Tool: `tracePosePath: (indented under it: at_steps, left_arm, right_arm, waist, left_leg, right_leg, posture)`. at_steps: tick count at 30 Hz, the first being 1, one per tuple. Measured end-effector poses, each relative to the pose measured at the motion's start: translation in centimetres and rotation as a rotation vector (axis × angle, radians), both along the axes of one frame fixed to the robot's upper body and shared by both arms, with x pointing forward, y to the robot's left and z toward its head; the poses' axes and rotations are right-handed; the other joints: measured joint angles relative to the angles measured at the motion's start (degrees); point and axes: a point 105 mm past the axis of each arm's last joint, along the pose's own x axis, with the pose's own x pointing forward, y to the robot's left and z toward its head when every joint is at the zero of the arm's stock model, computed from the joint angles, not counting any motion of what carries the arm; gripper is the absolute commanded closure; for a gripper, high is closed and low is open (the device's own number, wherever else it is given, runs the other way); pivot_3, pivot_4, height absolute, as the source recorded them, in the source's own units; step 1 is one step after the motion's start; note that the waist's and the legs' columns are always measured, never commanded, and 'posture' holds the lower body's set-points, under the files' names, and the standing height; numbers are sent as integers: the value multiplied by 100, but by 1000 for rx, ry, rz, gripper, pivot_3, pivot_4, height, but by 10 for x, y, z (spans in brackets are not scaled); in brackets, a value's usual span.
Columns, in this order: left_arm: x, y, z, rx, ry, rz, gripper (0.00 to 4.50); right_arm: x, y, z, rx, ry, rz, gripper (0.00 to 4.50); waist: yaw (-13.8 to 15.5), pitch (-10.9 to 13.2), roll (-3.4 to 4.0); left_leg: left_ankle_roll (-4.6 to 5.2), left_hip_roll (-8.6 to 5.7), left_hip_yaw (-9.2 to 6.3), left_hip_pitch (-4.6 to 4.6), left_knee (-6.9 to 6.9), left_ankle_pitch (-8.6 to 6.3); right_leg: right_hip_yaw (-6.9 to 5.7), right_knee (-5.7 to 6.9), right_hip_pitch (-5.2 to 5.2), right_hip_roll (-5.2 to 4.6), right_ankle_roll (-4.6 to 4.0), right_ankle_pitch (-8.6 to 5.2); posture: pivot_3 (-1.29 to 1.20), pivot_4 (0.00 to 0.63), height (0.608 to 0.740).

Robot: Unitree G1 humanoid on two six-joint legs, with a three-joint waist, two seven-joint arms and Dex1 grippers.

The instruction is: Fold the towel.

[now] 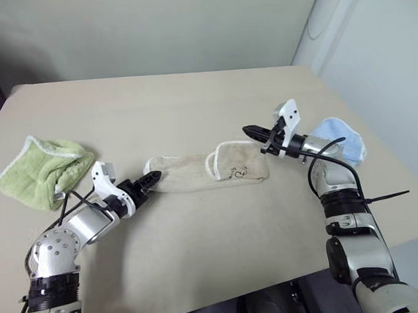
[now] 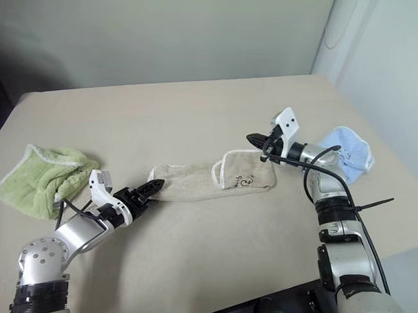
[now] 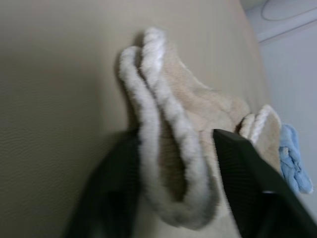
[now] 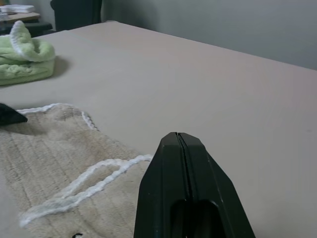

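Towel is lying folded in long strip mid-table, small dark squiggle on right flap, which we are failing to read. Left gripper is straddling towel's left end, fingers apart either side of white edging; grip we are unable to confirm. Right gripper is hovering above right end, fingers pressed together, empty. Green towel is sitting far left, blue cloth far right.

Towel: beige terry, white stitched edging, folded into a long narrow strip lying flat across mid-table, running left to right. Right end doubled over, showing a small dark mark on top. Left end bunched, its white-edged layers slightly lifted off the surface.
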Motion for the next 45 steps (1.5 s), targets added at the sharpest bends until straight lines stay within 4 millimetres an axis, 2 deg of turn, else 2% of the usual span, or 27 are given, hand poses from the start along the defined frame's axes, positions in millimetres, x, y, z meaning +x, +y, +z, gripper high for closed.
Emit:
tracePosePath:
  at_steps: [2,4,8,10,14,16,18,20,23,27,31,34,38,41,45]
  left_arm:
    - [0,0,-1,0,7,4,3988]
    - [0,1,0,-1,1,8,4467]
    - [1,4,3,-1,-9,23,4467]
    - [4,8,11,7,-33,31,4467]
    - [15,21,52,110,-165,23,4467]
    - [21,20,81,175,-261,-7,4467]
    - [27,7,110,251,-358,-78,4467]
    - [32,-16,128,308,-425,-181,4467]
    - [39,-65,137,411,-470,-383,4467]
    - [44,-131,123,556,-490,-673,4467]
    - [46,-178,98,637,-469,-894,4467]
    - [45,-196,77,706,-456,-1010,4467]
    - [46,-204,48,777,-407,-1089,4467]
    - [45,-207,40,774,-395,-1112,3772]
    - [43,-215,47,655,-426,-1090,2433]
  right_arm:
    - [1,-1,1,3,-2,-7,4500]
    - [1,-1,1,5,-3,-10,4500]
    - [1,-2,2,10,-7,-15,4500]
    - [2,-2,2,10,-9,-17,4500]
    - [2,-4,3,12,-15,-26,4500]
    - [4,-9,5,10,-19,-44,4500]
    - [4,-13,6,13,-24,-57,4500]
    - [5,-15,6,19,-23,-69,4500]
    - [7,-17,6,25,-24,-89,4500]
    - [10,-23,7,38,-30,-131,4500]
    - [10,-30,6,55,-40,-175,4500]
    - [8,-37,3,76,-36,-216,4500]
    - [3,-41,3,99,-40,-242,4500]
    - [0,-43,4,108,-43,-254,4500]
    - [-3,-44,3,107,-35,-260,4500]
  waist:
    - [-6,3,-5]
    - [-11,3,-5]
    - [-31,5,-4]
    - [-32,8,-8]
    - [-33,15,-21]
    - [-23,17,-23]
    - [-13,17,-24]
    - [-10,17,-24]
    - [-6,19,-26]
    - [-18,19,-26]
    - [-16,19,-26]
    - [-33,19,-26]
    - [-38,19,-26]
    - [-33,19,-26]
    - [-31,19,-26]
  left_leg:
    - [-1,1,-3,-5,-5,0]
    - [-1,1,-4,-5,-11,0]
    - [-1,6,-6,-7,-14,0]
    - [-1,6,-8,-7,-13,-1]
    - [-3,6,-16,-13,-11,-1]
    - [-3,5,-18,-17,-10,-2]
    - [-5,2,-22,-20,-9,-3]
    - [-5,-4,-25,-22,-8,-3]
    - [-5,-10,-36,-28,-6,-4]
    - [-3,-17,-42,-37,-1,-4]
    - [-3,-18,-52,-68,11,-4]
    - [-4,-21,-53,-82,17,-4]
    - [-3,-21,-58,-101,22,-4]
    - [-3,-21,-60,-105,26,-4]
    - [6,-23,-62,-105,41,-6]
  right_leg:
    - [0,0,-11,2,7,4]
    - [0,0,-18,2,12,7]
    - [1,0,-24,7,13,7]
    - [1,0,-24,8,13,7]
    - [1,0,-29,13,15,9]
    - [1,-2,-29,13,16,9]
    - [1,-8,-28,11,18,11]
    - [1,-9,-28,8,19,11]
    - [2,-22,-30,3,39,23]
    - [3,-50,-31,-7,82,48]
    - [4,-89,-44,-12,144,83]
    - [6,-91,-60,-18,152,88]
    - [6,-91,-78,-18,167,96]
    - [6,-93,-79,-20,182,105]
    - [7,-90,-76,-23,195,114]
  posture:
    - [0,150,740]
    - [0,150,740]
    - [0,150,740]
    - [0,150,740]
    - [0,150,740]
    - [0,150,740]
    - [0,150,740]
    - [0,150,740]
    - [0,150,740]
    - [0,150,740]
    - [0,150,740]
    - [0,150,740]
    - [0,150,740]
    - [0,150,740]
    - [0,150,740]
